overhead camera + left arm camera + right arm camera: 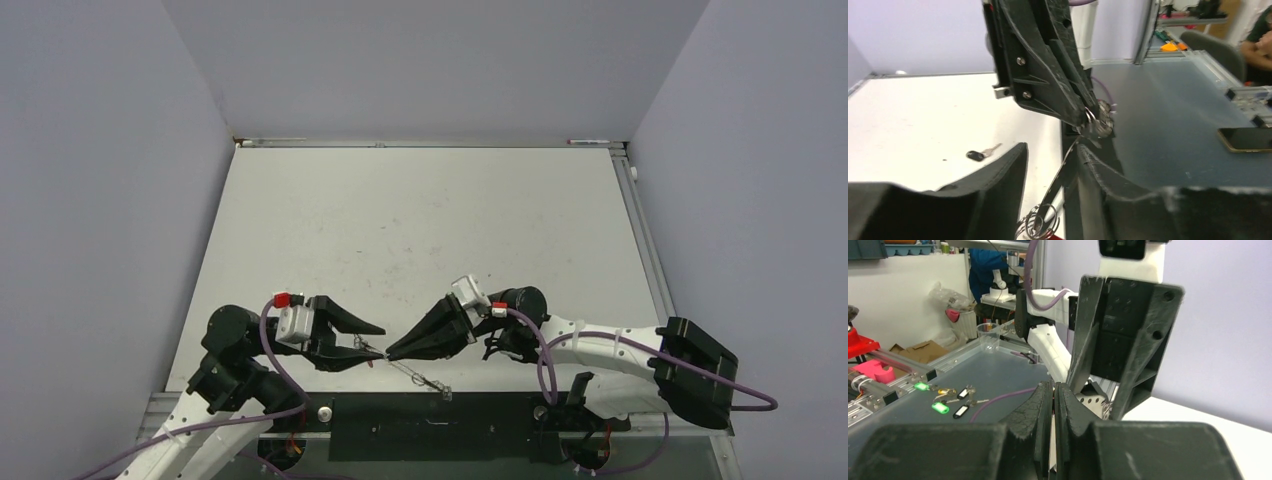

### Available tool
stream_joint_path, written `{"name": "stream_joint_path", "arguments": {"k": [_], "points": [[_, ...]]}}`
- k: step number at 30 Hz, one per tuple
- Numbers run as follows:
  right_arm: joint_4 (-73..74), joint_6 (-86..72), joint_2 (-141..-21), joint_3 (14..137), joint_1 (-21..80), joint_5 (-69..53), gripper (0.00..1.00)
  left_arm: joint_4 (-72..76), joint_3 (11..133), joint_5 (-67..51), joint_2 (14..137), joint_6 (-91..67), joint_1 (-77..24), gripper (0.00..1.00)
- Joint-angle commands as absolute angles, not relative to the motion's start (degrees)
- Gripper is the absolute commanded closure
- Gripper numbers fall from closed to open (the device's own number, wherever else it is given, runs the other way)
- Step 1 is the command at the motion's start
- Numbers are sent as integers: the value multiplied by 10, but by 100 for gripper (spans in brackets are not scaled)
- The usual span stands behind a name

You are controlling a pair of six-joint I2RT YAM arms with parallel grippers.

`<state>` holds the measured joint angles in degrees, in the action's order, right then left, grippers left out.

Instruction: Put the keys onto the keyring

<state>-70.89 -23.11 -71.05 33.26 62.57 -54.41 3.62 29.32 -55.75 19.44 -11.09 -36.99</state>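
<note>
On the table [908, 110], one black key [980, 154]

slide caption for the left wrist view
Left end effector open, facing the shut right end effector, black key lying on the table.

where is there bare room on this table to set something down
The wide white stretch of table from the grippers to the far wall is bare. It is crowded at the middle of the near edge, where the left gripper and right gripper meet at the keyring; a black key lies on the table near them.
</note>
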Motion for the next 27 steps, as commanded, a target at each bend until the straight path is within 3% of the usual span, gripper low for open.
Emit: {"name": "stream_joint_path", "arguments": {"k": [1, 4, 8, 13, 19, 27], "points": [[-748, -222, -707, 322, 620, -540, 95, 46, 312, -505, 179, -104, -362, 55], [-726, -206, -696, 316, 605, -529, 95, 23, 321, -496, 170, -90, -362, 45], [-723, -202, -683, 304, 586, -514, 95, -20, 339, -475, 155, -67, -363, 43], [-765, -205, -675, 290, 582, -464, 95, -35, 345, -453, 138, -63, -362, 50], [-824, -216, -676, 282, 582, -422, 95, 67, 292, -400, 125, -101, -363, 65], [-890, -243, -711, 292, 584, -415, 95, 114, 280, -407, 162, -106, -362, 69]]}}
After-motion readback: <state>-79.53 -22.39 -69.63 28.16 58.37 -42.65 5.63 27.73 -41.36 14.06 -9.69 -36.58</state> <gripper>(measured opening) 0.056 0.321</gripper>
